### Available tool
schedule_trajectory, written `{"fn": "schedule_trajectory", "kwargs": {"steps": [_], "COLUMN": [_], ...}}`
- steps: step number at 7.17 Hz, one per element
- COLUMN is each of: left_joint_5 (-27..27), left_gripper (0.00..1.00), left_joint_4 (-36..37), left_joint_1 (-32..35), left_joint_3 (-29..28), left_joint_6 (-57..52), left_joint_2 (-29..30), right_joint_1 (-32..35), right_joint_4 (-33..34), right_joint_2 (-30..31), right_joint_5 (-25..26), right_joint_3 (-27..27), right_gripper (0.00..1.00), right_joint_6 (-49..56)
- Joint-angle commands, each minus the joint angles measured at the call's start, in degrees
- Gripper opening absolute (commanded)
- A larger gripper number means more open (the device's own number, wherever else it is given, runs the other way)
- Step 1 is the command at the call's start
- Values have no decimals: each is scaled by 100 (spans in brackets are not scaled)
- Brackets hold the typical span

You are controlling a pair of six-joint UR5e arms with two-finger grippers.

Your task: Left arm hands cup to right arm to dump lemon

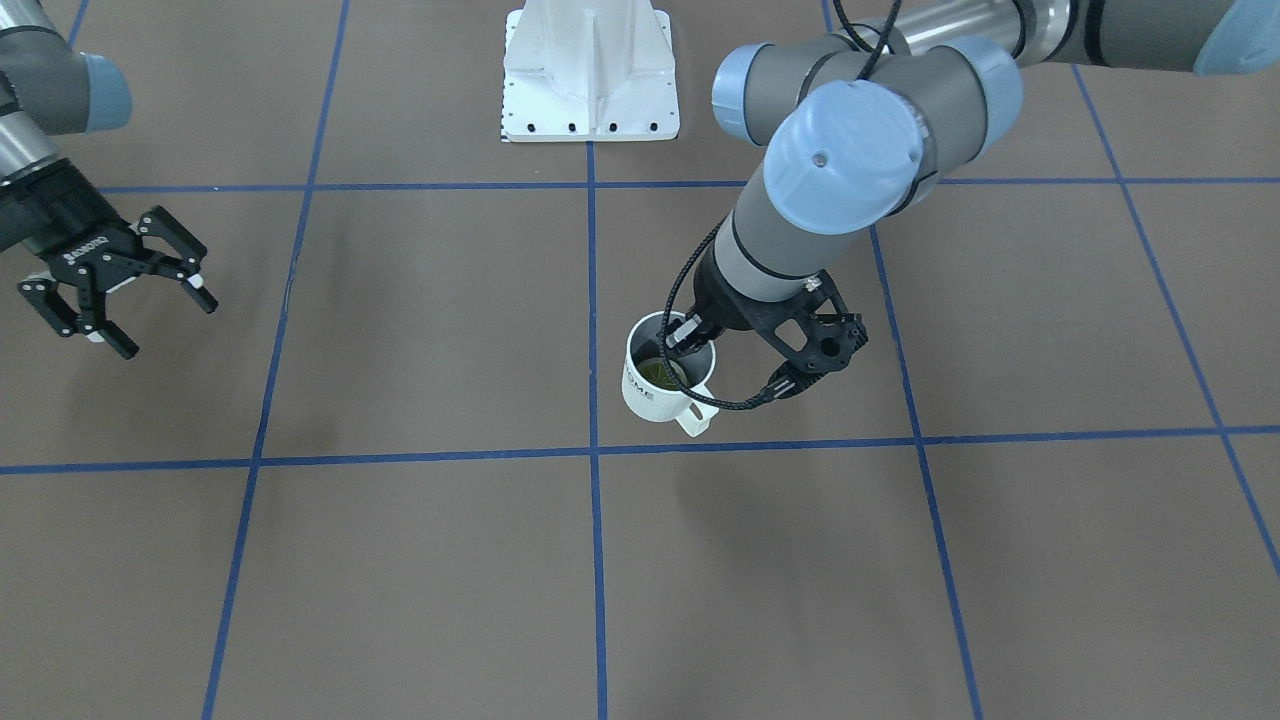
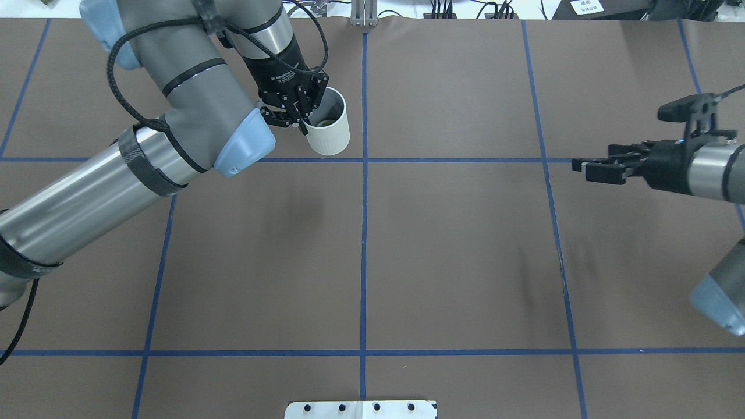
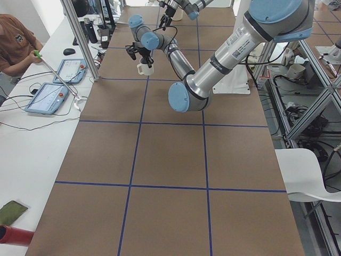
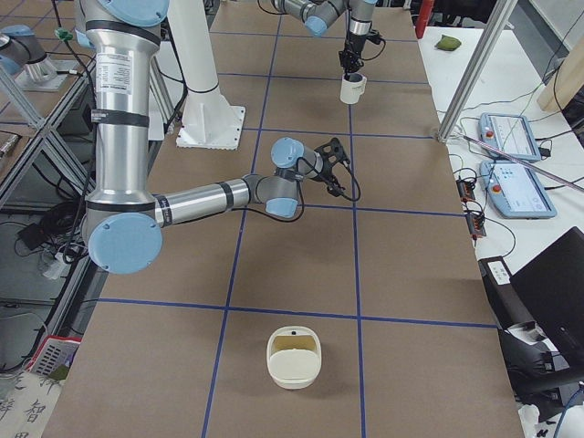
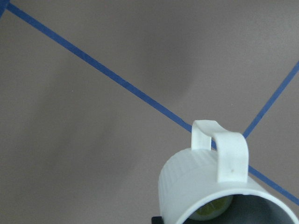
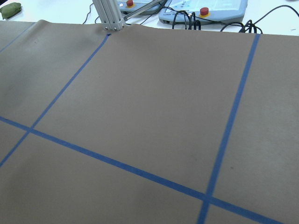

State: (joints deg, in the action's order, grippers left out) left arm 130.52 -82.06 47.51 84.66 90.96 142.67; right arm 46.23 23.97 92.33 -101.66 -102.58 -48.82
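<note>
My left gripper is shut on the rim of the white cup, one finger inside and one outside. The cup hangs tilted, well above the table, in the far left-centre square, with its handle pointing away from the robot. The yellow-green lemon lies at the bottom of the cup's grey inside, and a sliver of the lemon shows under the rim in the left wrist view. My right gripper is open and empty, hovering far off at the table's right side.
The white robot base stands at the table's near middle. A white basket-like container sits on the table at the robot's right end. A seated person and control tablets are beyond the far edge.
</note>
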Motion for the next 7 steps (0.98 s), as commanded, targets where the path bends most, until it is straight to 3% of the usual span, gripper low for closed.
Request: {"fn": "schedule_trajectory", "kwargs": {"steps": [1, 2, 4, 5, 7], "left_joint_5": [-184, -176, -185, -185, -167], "left_gripper": [0, 0, 0, 0, 0], "left_joint_4": [6, -2, -3, 6, 15], "left_joint_1": [-171, -181, -242, -242, -303], "left_joint_3": [-169, -213, -327, -719, -1074], "left_joint_6": [551, 624, 650, 825, 844], "left_joint_2": [286, 358, 524, 760, 1025], "right_joint_1": [-1478, -2051, -2468, -2609, -3399], "right_joint_4": [2, 20, 308, 771, 1823], "right_joint_2": [-529, -766, -1319, -1566, -2241], "right_joint_5": [2097, 2855, 3065, 3422, 5166], "right_joint_3": [9, 45, 62, 36, 71], "right_gripper": [100, 100, 100, 100, 100], "right_joint_6": [-40, -40, -58, -49, 39]}}
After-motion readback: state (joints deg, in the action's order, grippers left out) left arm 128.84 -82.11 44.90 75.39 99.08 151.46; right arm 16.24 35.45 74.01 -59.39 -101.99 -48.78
